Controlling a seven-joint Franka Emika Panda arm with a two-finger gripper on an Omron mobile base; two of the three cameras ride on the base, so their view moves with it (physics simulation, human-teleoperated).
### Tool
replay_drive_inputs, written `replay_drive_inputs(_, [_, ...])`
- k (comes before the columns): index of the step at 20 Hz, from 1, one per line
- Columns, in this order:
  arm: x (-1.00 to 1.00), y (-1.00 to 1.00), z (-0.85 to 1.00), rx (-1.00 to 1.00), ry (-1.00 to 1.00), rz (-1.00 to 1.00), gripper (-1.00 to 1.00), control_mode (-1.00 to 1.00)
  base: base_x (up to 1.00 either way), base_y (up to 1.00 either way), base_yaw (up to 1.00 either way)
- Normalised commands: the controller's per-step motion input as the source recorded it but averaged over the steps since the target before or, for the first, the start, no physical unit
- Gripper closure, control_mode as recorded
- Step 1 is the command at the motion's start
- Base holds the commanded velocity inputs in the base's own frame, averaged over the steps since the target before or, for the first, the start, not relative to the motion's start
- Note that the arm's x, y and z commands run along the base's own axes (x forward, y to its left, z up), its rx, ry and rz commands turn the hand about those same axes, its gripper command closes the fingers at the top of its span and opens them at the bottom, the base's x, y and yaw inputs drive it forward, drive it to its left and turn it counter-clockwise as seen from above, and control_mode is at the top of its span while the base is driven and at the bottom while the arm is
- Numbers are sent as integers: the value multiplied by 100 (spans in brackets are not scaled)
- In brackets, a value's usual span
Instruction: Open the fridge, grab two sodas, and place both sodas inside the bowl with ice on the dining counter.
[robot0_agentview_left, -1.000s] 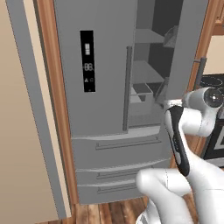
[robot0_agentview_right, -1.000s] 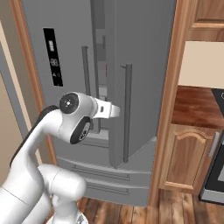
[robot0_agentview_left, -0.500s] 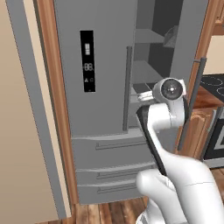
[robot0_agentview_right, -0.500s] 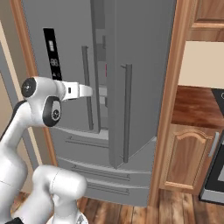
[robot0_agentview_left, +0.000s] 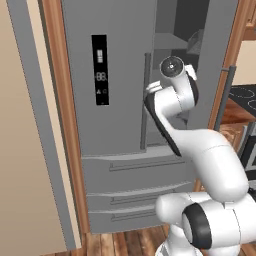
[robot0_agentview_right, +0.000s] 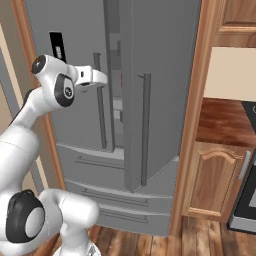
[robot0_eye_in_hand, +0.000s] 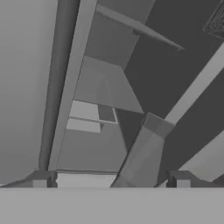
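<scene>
The fridge (robot0_agentview_left: 115, 115) fills the middle, grey with a black display panel (robot0_agentview_left: 100, 70). Its right door (robot0_agentview_right: 155, 100) stands ajar and its left door is closed. Through the gap I see grey shelves (robot0_eye_in_hand: 100, 113) inside. My gripper (robot0_agentview_right: 100, 76) is at chest height in front of the gap between the doors, pointing into it. In the hand view my gripper (robot0_eye_in_hand: 111, 179) is open, with nothing between the tips. The sodas are hidden from view. The bowl with ice and the dining counter are out of view.
The open door's bar handle (robot0_agentview_right: 145, 130) hangs just right of the hand, and the left door's handle (robot0_agentview_right: 100, 110) lies below it. Fridge drawers (robot0_agentview_left: 135, 175) are underneath. A wood cabinet (robot0_agentview_right: 215, 175) and a stove (robot0_agentview_left: 245, 95) stand to the right.
The arm has swung left and up, carrying the hand from the right door's edge to the gap between the doors. The jaws have spread a little wider.
</scene>
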Motion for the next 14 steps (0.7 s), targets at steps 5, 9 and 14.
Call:
replay_drive_inputs(5, [29, -45, 2, 0, 1, -1, -100, -100, 0, 0, 0])
replay_drive_inputs(9, [39, -41, -1, 0, 0, 0, -100, -100, 0, 0, 0])
replay_drive_inputs(14, [35, -39, -6, 0, 2, 0, -100, -100, 0, 0, 0])
